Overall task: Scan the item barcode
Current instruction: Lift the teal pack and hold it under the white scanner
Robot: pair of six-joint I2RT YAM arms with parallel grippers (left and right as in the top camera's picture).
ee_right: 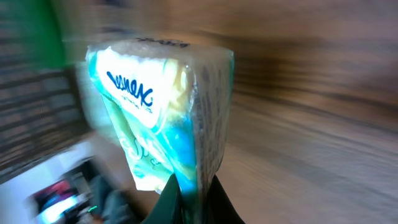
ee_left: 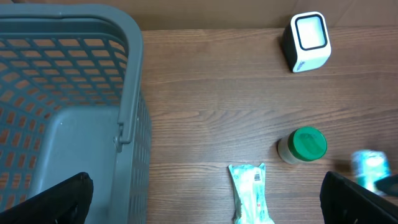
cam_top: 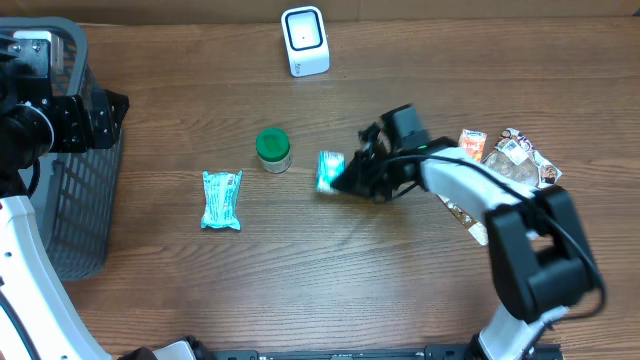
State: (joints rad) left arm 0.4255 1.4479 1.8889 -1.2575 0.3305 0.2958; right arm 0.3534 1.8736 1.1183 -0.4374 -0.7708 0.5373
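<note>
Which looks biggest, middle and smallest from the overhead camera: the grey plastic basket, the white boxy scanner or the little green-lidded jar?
Largest to smallest in the overhead view:
1. grey plastic basket, by far
2. white boxy scanner
3. green-lidded jar

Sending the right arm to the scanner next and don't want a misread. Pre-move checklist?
1. Right gripper shut on the teal-and-white plastic tissue pack: ok.
2. Barcode facing outward: cannot tell, the right wrist view is blurred and shows no barcode.
3. White box-shaped scanner upright near the far table edge, window uncovered: ok.
4. Green-lidded jar stands left of the held pack, off the line to the scanner: ok.
5. Left gripper open, by the grey plastic mesh basket, away from the route: ok.
</note>
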